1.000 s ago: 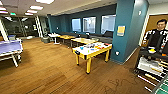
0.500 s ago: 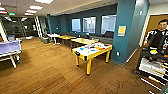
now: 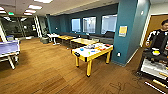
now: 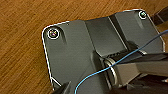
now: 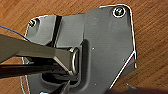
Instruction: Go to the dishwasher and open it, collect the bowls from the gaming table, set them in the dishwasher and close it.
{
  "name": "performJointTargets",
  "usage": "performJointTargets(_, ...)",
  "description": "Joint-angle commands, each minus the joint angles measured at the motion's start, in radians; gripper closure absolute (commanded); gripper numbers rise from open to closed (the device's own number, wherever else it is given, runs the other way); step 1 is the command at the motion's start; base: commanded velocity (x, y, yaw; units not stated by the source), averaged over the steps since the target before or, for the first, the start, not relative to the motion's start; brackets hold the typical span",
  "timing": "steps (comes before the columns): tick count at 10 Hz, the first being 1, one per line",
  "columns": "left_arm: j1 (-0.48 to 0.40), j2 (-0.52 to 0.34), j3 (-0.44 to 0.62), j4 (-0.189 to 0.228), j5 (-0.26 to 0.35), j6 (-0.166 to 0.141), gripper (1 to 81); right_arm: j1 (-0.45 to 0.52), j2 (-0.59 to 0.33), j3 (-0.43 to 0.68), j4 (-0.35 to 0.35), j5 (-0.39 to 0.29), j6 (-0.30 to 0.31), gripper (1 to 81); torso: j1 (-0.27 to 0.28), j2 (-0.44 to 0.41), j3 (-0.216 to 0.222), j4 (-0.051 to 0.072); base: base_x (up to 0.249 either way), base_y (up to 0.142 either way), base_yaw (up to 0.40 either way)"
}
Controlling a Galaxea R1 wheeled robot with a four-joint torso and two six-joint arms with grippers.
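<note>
The gaming table (image 3: 86, 55), a long white top with a yellow edge and yellow legs, stands in the middle of the room a few metres ahead of me. Small bright things lie on it: a round blue one (image 3: 81, 49) near the near end and red and orange ones (image 3: 102, 48) toward the far end. They are too small to tell which are bowls. The dishwasher is out of view. Both wrist views look down on the robot's dark plate (image 4: 75, 50) (image 5: 105, 45) with wooden floor around it.
A teal pillar (image 3: 127, 32) rises just right of the table. A person (image 3: 160, 37) with a control rig stands at the far right. A blue table-tennis table (image 3: 8, 48) is at the left. Yellow-topped tables (image 3: 83, 41) stand behind. Open wooden floor (image 3: 45, 72) lies ahead.
The head view has barely shifted; the gaming table keeps its place in the picture. Nothing on it has moved.
</note>
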Motion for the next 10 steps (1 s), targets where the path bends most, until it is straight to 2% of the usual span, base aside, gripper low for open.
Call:
performJointTargets(1, -0.051, 0.005, 0.0, -0.003, 0.049, 0.003, 1.0, 0.051, -0.004, -0.003, -0.001, -0.043, -0.004, 1.0, 0.0, 0.0, 0.0, 0.0, 0.135, 0.0, 0.0)
performJointTargets(10, -0.051, 0.004, 0.0, -0.001, 0.049, 0.005, 1.0, 0.053, -0.003, -0.012, -0.001, -0.044, -0.004, 1.0, 0.0, 0.0, 0.0, 0.0, 0.134, 0.0, 0.0)
